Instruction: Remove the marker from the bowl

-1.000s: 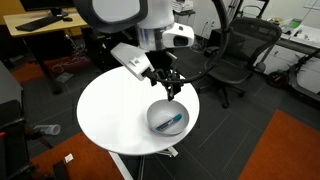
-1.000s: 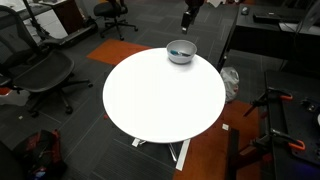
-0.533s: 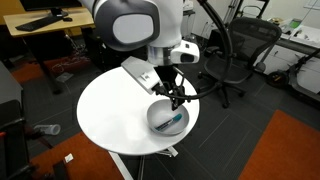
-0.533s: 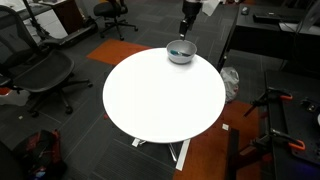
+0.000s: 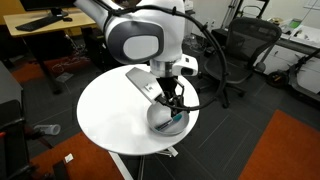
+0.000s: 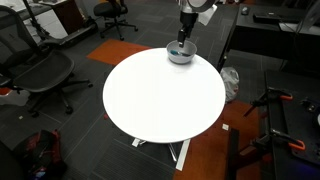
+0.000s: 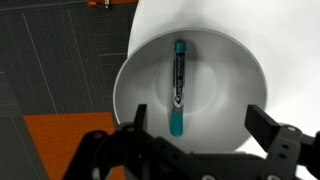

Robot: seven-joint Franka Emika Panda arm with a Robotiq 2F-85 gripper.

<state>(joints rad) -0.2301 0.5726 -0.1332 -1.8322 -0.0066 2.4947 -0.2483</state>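
The grey-silver bowl (image 7: 225, 90) fills the wrist view, and the teal-blue marker (image 7: 178, 90) lies along its bottom. My gripper (image 7: 195, 122) is open, with its fingers spread just above the bowl and the marker's near end between them. In both exterior views the gripper (image 5: 173, 104) (image 6: 183, 42) hangs right over the bowl (image 5: 160, 121) (image 6: 180, 56), which stands near the edge of the white round table (image 5: 110, 115) (image 6: 160, 95). A bit of the marker (image 5: 175, 120) shows beside the fingers.
Office chairs (image 5: 235, 55) (image 6: 40, 70) stand around the table. A desk (image 5: 40, 25) is at the back. An orange carpet patch (image 5: 290, 145) lies on the dark floor. The bowl sits close to the table's edge.
The gripper has come down from higher above the bowl to just over it, now hiding part of it.
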